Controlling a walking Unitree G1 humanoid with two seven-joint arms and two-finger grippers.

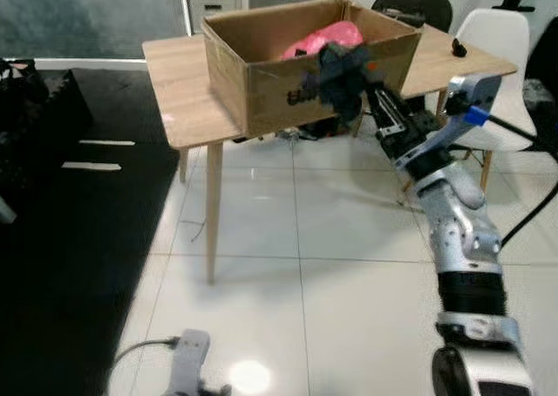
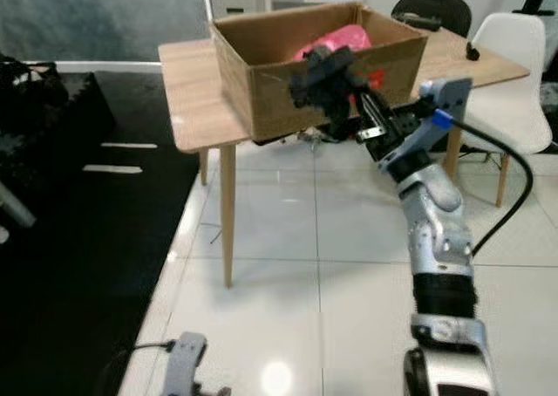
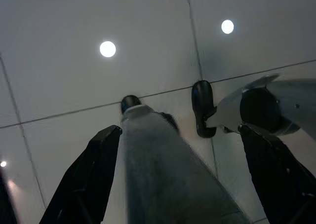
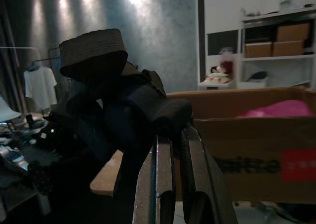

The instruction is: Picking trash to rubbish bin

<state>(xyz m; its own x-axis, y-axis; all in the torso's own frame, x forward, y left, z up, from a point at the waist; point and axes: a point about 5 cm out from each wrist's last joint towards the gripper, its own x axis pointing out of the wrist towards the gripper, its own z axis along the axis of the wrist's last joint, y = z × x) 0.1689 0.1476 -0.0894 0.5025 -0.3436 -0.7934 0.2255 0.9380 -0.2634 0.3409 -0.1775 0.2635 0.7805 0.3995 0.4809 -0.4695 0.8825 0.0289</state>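
Observation:
A dark crumpled bundle of trash [image 1: 342, 75] hangs at the front wall of an open cardboard box [image 1: 261, 82], about level with its rim. My right gripper [image 1: 353, 86] is shut on the bundle, with the arm reaching up from the lower right. In the right wrist view the two fingers [image 4: 165, 179] are pressed together under the dark bundle [image 4: 113, 86], and the box [image 4: 256, 135] is just beyond. Something pink [image 1: 327, 38] lies inside the box. My left gripper [image 3: 187, 184] hangs idle over the white floor, fingers spread apart and holding nothing.
The box stands on a light wooden table [image 1: 179, 82] with thin legs [image 1: 212, 213]. A white chair [image 1: 497, 43] and a black chair [image 1: 410, 8] stand at the right and behind. A black mat [image 1: 70, 239] covers the floor at the left. White tiles lie in front.

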